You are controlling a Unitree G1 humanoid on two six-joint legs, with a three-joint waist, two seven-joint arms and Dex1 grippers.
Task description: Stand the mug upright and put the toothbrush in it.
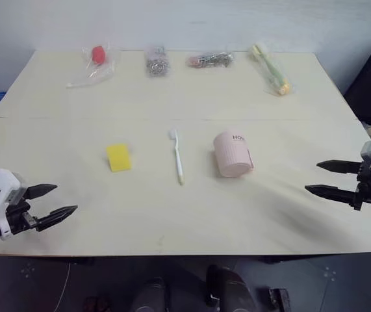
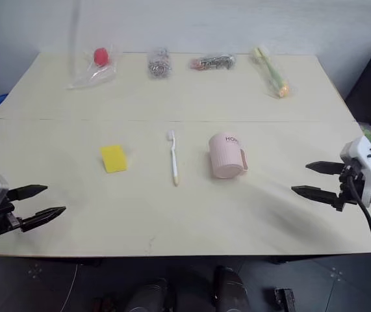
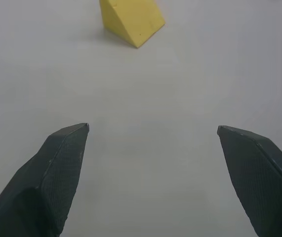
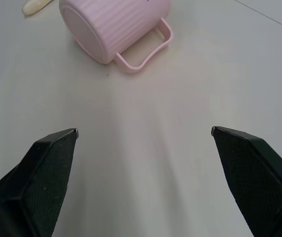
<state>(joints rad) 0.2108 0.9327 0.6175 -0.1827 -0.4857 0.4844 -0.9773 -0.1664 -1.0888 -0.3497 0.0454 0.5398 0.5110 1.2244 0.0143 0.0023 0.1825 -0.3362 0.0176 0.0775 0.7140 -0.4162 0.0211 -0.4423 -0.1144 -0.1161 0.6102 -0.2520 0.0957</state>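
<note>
- Both pincers stand spread wide and hold nothing: the left gripper (image 1: 51, 200) hovers over the table's (image 1: 191, 97) near edge at about 8 o'clock from the table's middle, the right gripper (image 1: 324, 178) at about 4 o'clock.
- From its wrist view, the left gripper's two black fingers (image 3: 57, 163) stand far apart over bare tabletop, and the yellow sponge (image 3: 131, 19) lies ahead of them, well apart.
- From the right wrist view, the right gripper's fingers (image 4: 52, 163) are just as wide, with the mug (image 4: 113, 24) ahead, not touched.
- That mug (image 1: 232, 154) is pale pink and ribbed and lies on its side just right of the table's middle, its flat bottom turned toward the near right corner and its handle (image 4: 143, 52) resting along the tabletop.
- Dark lettering shows near the mug's far rim; its mouth faces away toward 11 o'clock, so I cannot see inside.
- At 9 o'clock from the mug, near but apart from it, lies the toothbrush (image 1: 177, 155), its white head toward the far edge and its pale yellow handle toward the near edge.
- Farther out at 9 o'clock sits the yellow sponge (image 1: 118, 157), well apart from the toothbrush.
- Along the far edge, around 12 o'clock, a row of clear bags lies: a bag with something red (image 1: 94, 62), two bags of metal bits (image 1: 156, 60) (image 1: 210, 60), and a bag with a yellow-green item (image 1: 271, 68).
</note>
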